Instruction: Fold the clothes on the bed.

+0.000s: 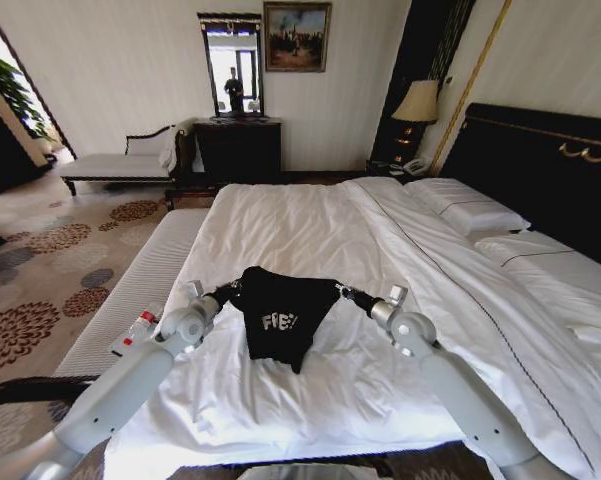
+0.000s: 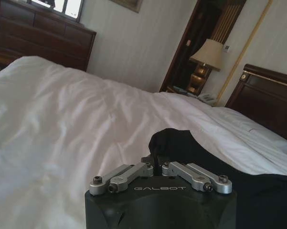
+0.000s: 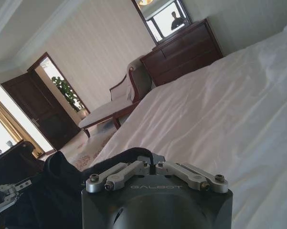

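**Black T-shirt held aloft over the foot of the bed**

The robot's two arms reached forward over the foot end of the bed, holding the black T-shirt stretched between them. The left gripper was clamped on the shirt's upper edge at one side, and the right gripper was clamped on the upper edge at the other side. The garment hung between the two with white lettering facing the camera and its lower part draped down toward the white duvet, near the middle of the foot edge.

In the left wrist view, the left gripper had its fingers drawn together, pinching a bunch of the black T-shirt above the rumpled white bedding. In the right wrist view, the right gripper likewise had its fingers drawn together on the dark cloth, which trailed away toward the other gripper seen farther off.

A pale bench ran along the bed's left edge. White pillows lay against the dark headboard at the right side. A dark dresser with a mirror stood against the far wall, a pale chaise beside it, and a lamp stood near the head of the bed.
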`<state>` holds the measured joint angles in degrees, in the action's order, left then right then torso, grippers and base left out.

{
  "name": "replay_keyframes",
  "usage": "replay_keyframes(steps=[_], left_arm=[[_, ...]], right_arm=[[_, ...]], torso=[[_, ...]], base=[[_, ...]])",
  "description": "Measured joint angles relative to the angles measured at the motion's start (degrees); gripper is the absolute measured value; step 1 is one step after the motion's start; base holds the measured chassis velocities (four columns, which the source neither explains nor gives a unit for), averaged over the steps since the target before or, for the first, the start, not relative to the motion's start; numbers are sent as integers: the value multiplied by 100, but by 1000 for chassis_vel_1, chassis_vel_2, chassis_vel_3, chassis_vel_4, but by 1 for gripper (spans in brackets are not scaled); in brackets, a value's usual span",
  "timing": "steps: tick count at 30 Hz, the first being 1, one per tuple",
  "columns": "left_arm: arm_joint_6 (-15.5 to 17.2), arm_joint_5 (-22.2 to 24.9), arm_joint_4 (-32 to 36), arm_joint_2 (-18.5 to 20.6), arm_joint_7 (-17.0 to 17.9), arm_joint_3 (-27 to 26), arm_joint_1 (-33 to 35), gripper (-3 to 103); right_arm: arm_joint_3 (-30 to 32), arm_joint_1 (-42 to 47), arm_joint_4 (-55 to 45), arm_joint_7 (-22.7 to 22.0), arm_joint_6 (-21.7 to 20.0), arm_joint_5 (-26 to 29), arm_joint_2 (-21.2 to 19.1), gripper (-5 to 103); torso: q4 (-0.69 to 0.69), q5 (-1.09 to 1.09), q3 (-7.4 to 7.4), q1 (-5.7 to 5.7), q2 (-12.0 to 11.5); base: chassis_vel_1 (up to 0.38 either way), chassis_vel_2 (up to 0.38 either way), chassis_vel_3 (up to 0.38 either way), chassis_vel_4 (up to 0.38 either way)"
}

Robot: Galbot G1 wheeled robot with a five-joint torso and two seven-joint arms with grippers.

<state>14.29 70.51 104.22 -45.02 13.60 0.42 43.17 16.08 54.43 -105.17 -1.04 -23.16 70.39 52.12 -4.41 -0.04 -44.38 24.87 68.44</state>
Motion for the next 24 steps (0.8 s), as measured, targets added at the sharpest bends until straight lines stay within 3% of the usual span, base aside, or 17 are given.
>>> replay_keyframes(steps=[5, 9, 14, 24], left_arm=[[52, 305, 587, 319, 139, 36, -451, 3], [169, 1167, 1010, 640, 362, 295, -1673, 3], [217, 1716, 1031, 889, 405, 374, -2563, 3], [245, 2328, 1485, 1269, 521, 100, -3037, 3]], right_arm=[[256, -131, -567, -238, -51, 377, -268, 0], [423, -796, -1034, -538, -107, 1009, -810, 0], [597, -1525, -1279, -848, -136, 1707, -1309, 0], [632, -2543, -1511, -1151, -154, 2891, -2140, 0]], torso=[[1, 0, -1, 0, 0], [-2, 0, -1, 0, 0], [-1, 0, -1, 1, 0], [-2, 0, -1, 1, 0]], base=[[0, 0, 0, 0], [0, 0, 0, 0], [0, 0, 0, 0], [0, 0, 0, 0]])
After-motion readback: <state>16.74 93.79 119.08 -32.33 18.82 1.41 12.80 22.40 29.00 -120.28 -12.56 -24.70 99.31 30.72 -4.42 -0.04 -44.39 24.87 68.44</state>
